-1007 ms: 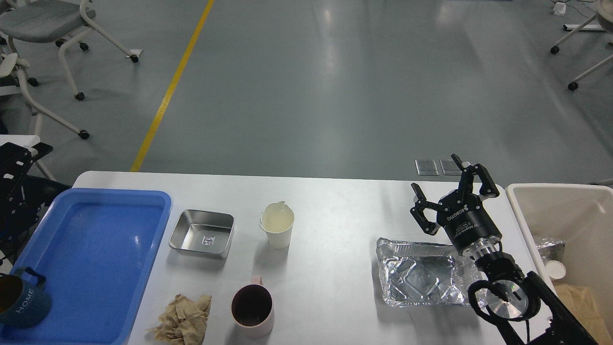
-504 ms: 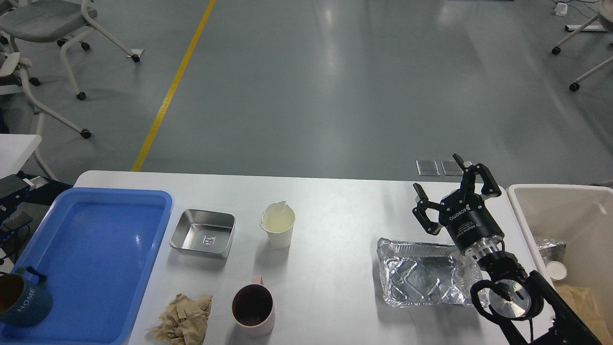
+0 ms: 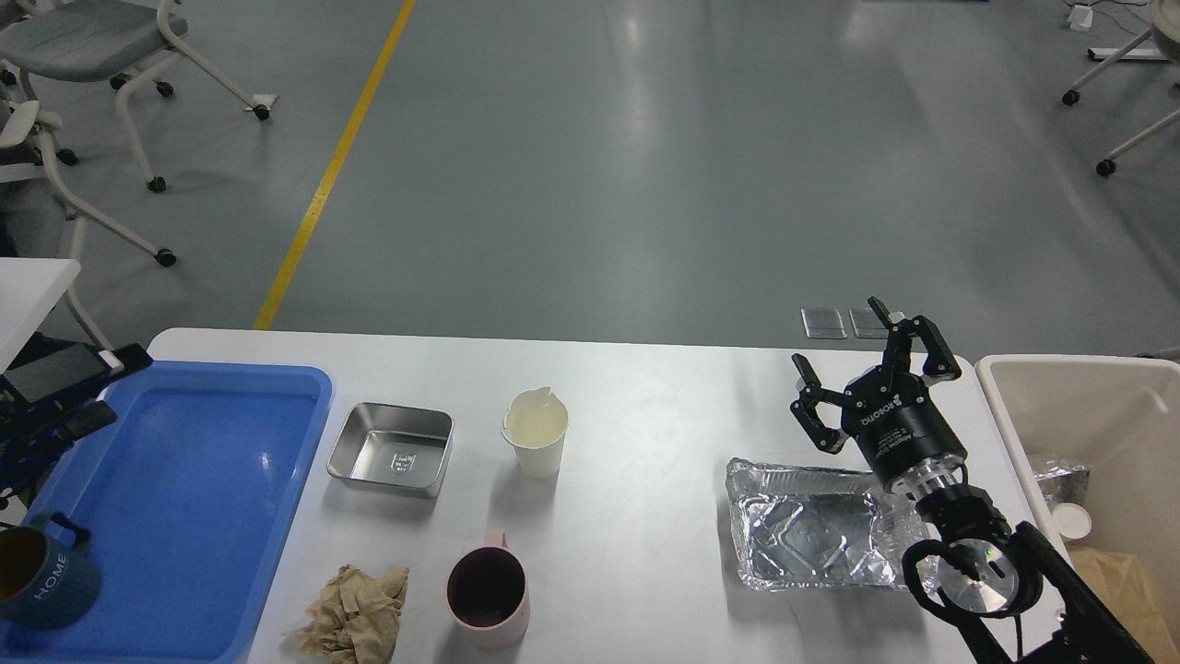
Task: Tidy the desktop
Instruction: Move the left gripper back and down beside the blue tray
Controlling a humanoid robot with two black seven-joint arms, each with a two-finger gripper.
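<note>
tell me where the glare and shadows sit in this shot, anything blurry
Head view: bright ceiling-light streaks on the grey floor; sharp glints on the foil tray; soft short shadows beside the paper cup and pink mug on the desktop; focus is sharp throughout, with the right gripper crisp and open.

"HOME" stands in white on the dark blue mug [image 3: 41, 576] at near left; "ROBOTIQ" marks the right claw [image 3: 867, 364] body.

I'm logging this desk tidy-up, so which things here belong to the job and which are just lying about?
Job: desktop, foil tray, paper cup, pink mug, steel dish, crumpled paper, blue tray, beige bin.
Lying about: chairs, floor plates.
</note>
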